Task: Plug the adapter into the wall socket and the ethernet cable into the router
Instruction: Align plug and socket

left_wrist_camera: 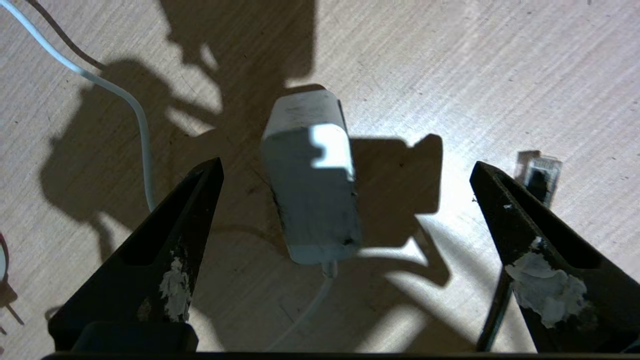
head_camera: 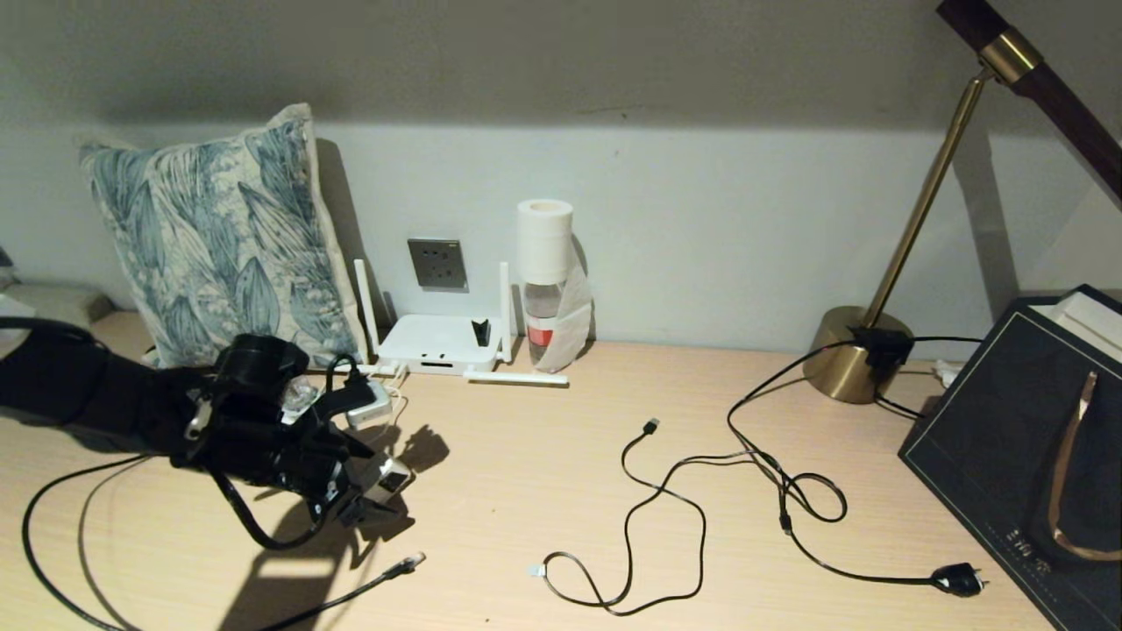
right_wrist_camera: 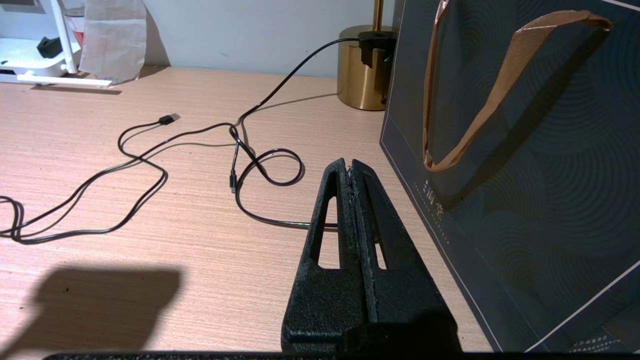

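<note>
In the head view the left gripper [head_camera: 372, 491] hangs low over the wooden desk [head_camera: 543, 491], pointing down, with the white adapter [head_camera: 392, 478] at its tip. The ethernet cable [head_camera: 351, 596] lies on the desk just nearer the robot than the gripper, its clear connector pointing away from the arm. Beyond the gripper, against the wall, sits the white router [head_camera: 443, 344], with the grey wall socket [head_camera: 436, 263] on the wall above it. In the left wrist view the left gripper [left_wrist_camera: 345, 172] is spread wide, its fingers [left_wrist_camera: 185, 220] on either side of the adapter [left_wrist_camera: 312, 190] and clear of it; the adapter lies on the desk between them, its thin white cord running back toward the camera. The ethernet cable's clear connector [left_wrist_camera: 539, 175] shows just beyond one fingertip. In the right wrist view the right gripper [right_wrist_camera: 351, 167] is parked above the desk with its jaws pressed together and empty, just beside a dark paper bag [right_wrist_camera: 525, 175], with a black USB cable [right_wrist_camera: 150, 165] lying ahead of it.
</note>
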Available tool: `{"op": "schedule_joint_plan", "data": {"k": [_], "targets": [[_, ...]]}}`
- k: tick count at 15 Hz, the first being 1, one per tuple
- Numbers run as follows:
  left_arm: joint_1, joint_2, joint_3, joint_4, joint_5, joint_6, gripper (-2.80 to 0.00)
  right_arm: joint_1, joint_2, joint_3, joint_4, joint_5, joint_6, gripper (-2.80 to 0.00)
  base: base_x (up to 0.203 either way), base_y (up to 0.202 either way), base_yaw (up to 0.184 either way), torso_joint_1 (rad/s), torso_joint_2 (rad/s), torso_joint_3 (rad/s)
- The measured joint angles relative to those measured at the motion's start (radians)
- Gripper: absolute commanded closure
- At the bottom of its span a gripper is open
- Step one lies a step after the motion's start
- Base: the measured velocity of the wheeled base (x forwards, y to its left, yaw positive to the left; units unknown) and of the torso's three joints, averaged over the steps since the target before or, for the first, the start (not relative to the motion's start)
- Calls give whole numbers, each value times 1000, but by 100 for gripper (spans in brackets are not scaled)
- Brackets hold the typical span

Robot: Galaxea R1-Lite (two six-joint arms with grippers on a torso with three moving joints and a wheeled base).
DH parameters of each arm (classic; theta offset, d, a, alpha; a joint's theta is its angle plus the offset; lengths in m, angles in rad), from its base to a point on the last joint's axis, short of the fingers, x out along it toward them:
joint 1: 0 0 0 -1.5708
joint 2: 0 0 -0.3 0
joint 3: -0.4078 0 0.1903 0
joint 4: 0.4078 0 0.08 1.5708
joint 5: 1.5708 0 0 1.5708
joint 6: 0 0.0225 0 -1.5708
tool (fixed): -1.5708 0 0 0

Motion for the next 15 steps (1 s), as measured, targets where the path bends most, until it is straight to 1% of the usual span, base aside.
{"op": "schedule_joint_plan", "data": {"k": [5, 6, 7, 15], "targets": [[-1, 25, -40, 5, 1, -1, -280, 0, 0, 0, 0, 0, -1, 0, 0, 0, 0, 0, 0, 0], [-2, 28, -42, 4, 0, -1, -11, 0, 0, 0, 0, 0, -1, 0, 0, 0, 0, 0, 0, 0], [-1, 30, -43, 3, 0, -2, 0, 0, 0, 0, 0, 0, -1, 0, 0, 0, 0, 0, 0, 0], [-1, 51, -46, -1, 0, -1, 0, 0, 0, 0, 0, 0, -1, 0, 0, 0, 0, 0, 0, 0]]}}
